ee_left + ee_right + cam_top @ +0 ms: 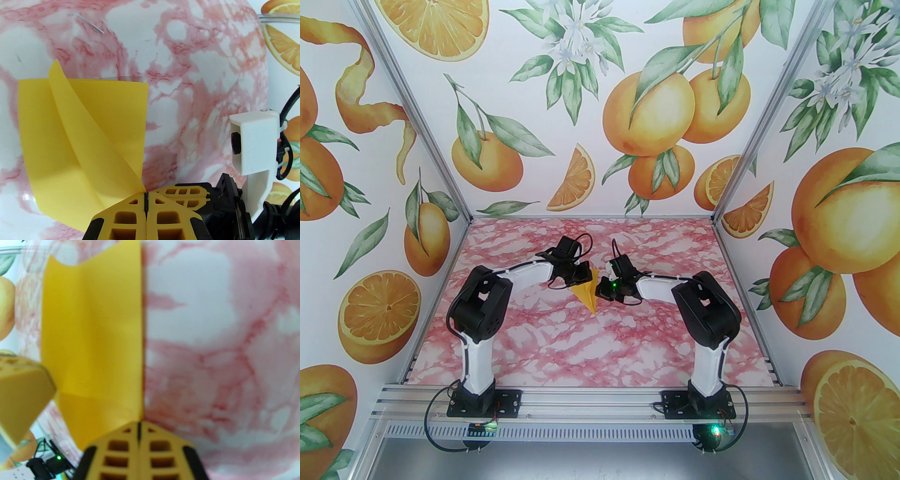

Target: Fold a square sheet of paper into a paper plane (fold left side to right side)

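Note:
The yellow-orange sheet of paper (587, 294) lies partly folded between both grippers, on the middle of the pink marbled table (562, 347). From above it looks like a pointed wedge with its tip toward the near side. My left gripper (585, 277) is shut on one corner, where several layers and a loose curled flap (82, 131) fan out from my fingertips (131, 206). My right gripper (601, 289) is shut on the paper's straight folded edge (93, 329), just below the crease. The two grippers nearly touch; the left finger (21, 392) shows beside the paper in the right wrist view.
Orange-fruit printed walls (600, 117) close in the table at the back and both sides. An aluminium rail (590, 403) with the arm bases runs along the near edge. The right wrist's white camera mount (253, 143) sits close to my left fingers.

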